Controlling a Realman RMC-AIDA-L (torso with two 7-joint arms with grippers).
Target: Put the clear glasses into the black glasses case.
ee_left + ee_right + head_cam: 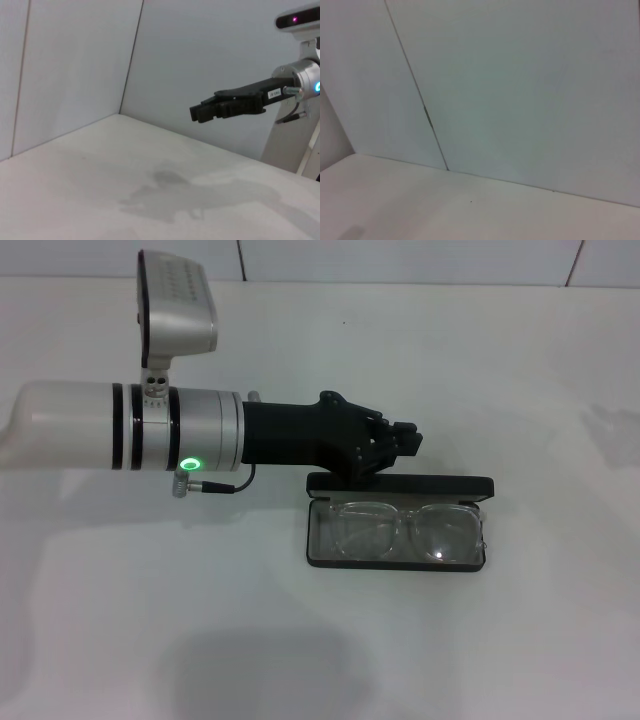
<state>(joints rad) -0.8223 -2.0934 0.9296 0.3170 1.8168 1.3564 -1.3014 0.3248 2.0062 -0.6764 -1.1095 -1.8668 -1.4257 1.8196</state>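
The black glasses case [322, 561] lies open near the middle of the table in the head view, with its lid [440, 484] standing up at the back. The clear glasses [400, 532] rest inside the case's tray, lenses facing up. My left gripper [410, 440] reaches in from the left and hangs just behind and above the lid. Its fingers are together and hold nothing. In the left wrist view a black gripper [199, 113] on a silver arm shows farther off, fingers together, high over the table. My right gripper is out of the head view.
The table [520, 640] is white, with white wall panels [400, 260] along its far edge. The left arm's silver forearm [120, 426] and its wrist camera [176, 302] stretch over the table's left half. The right wrist view shows only wall and table.
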